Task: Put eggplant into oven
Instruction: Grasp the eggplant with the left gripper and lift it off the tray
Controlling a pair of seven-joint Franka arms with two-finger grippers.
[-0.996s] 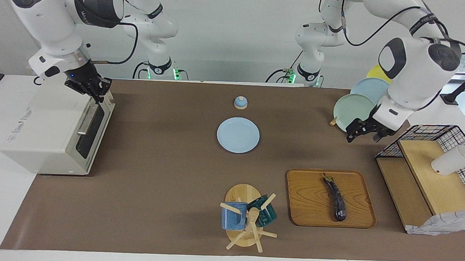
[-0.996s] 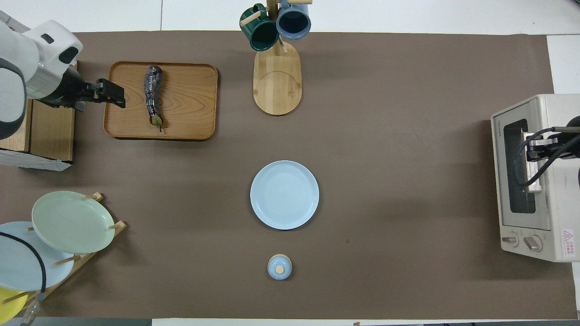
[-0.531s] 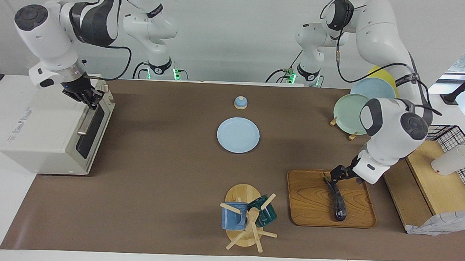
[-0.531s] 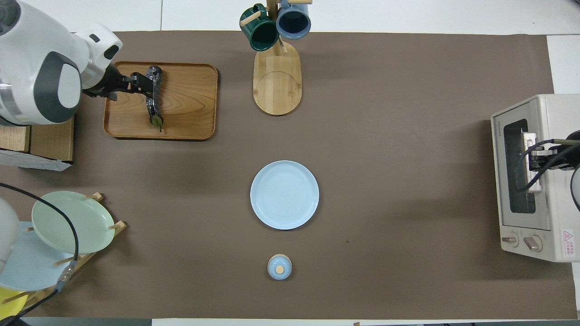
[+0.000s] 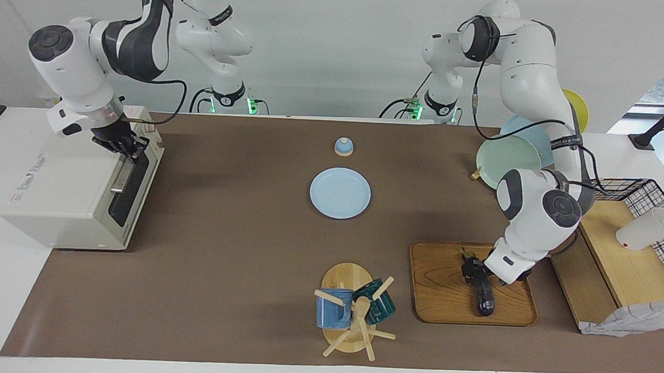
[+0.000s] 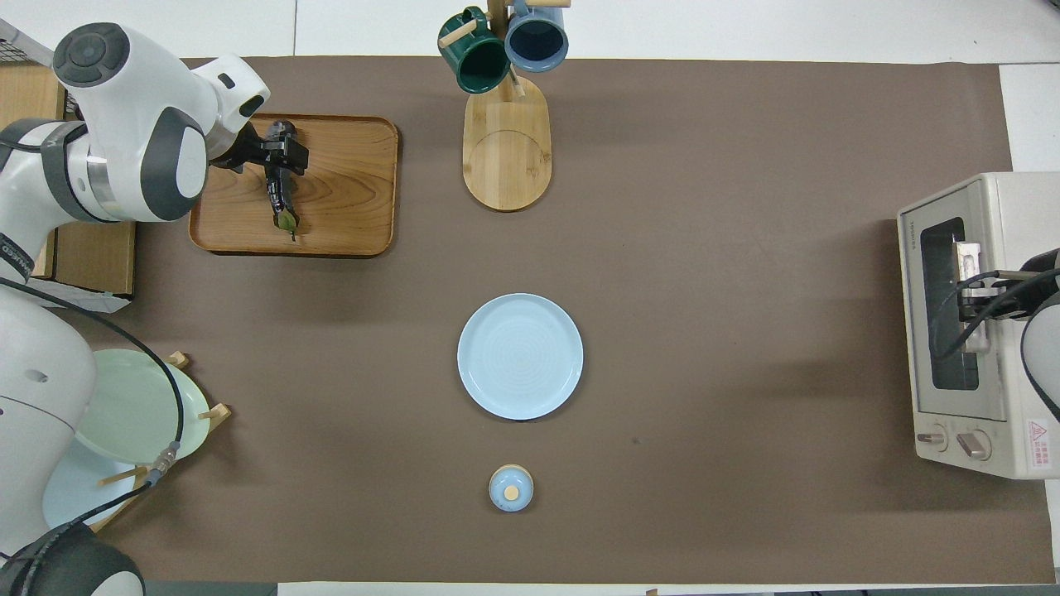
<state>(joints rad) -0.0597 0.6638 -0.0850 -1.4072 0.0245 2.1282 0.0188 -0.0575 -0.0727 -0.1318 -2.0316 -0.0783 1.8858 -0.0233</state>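
Note:
The dark purple eggplant (image 5: 483, 291) lies on a wooden tray (image 5: 440, 281) toward the left arm's end of the table; it also shows in the overhead view (image 6: 280, 192) on the tray (image 6: 348, 182). My left gripper (image 5: 472, 269) is low over the eggplant, open, with a finger on either side, also in the overhead view (image 6: 283, 154). The off-white oven (image 5: 62, 197) stands at the right arm's end with its door shut, seen from overhead too (image 6: 1027, 207). My right gripper (image 5: 123, 145) is at the oven's silver handle (image 5: 120, 177).
A light blue plate (image 5: 340, 192) lies mid-table, with a small blue lidded pot (image 5: 343, 146) nearer the robots. A mug tree (image 5: 351, 313) with two mugs stands beside the tray. A plate rack (image 5: 507, 152) and a wooden shelf with wire basket (image 5: 615, 255) stand at the left arm's end.
My left arm moved in over the tray and lowered its gripper around the eggplant. My right gripper came down a little onto the oven's handle.

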